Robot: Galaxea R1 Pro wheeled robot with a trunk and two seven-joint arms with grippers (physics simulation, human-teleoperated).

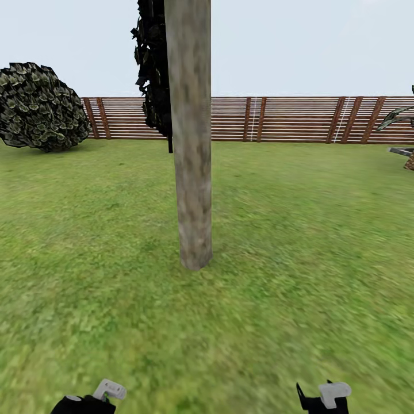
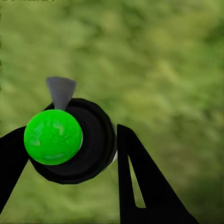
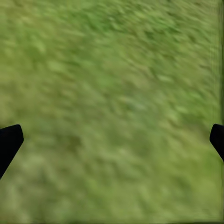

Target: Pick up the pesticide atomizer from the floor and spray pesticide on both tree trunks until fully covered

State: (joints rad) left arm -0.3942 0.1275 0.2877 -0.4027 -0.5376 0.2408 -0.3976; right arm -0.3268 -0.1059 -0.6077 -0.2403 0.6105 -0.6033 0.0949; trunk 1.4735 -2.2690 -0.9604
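- You have one thick tree trunk straight ahead in the head view — pale, blotchy bark, rooted in the grass and cut off by the top edge, so you see no crown.
- Behind it stands one black-leaved tree, half hidden by the trunk; only a bit of its thin dark stem shows.
- One round leafy bush sits at the far left, in front of the slatted wooden fence that runs across the back.
- At the right edge some leaves and an object are cut off and too partial for you to name.
- Both arms only peek in at the bottom edge: left gripper and right gripper, each mostly out of frame.
- In your left wrist view the pesticide atomizer sits between the two black fingers — a bright green ball on a dark round body with a pale grey cone; the left gripper is clamped on it, above blurred grass.
- In your right wrist view the right gripper stands wide, holding nothing; only two dark fingertips show at opposite edges.
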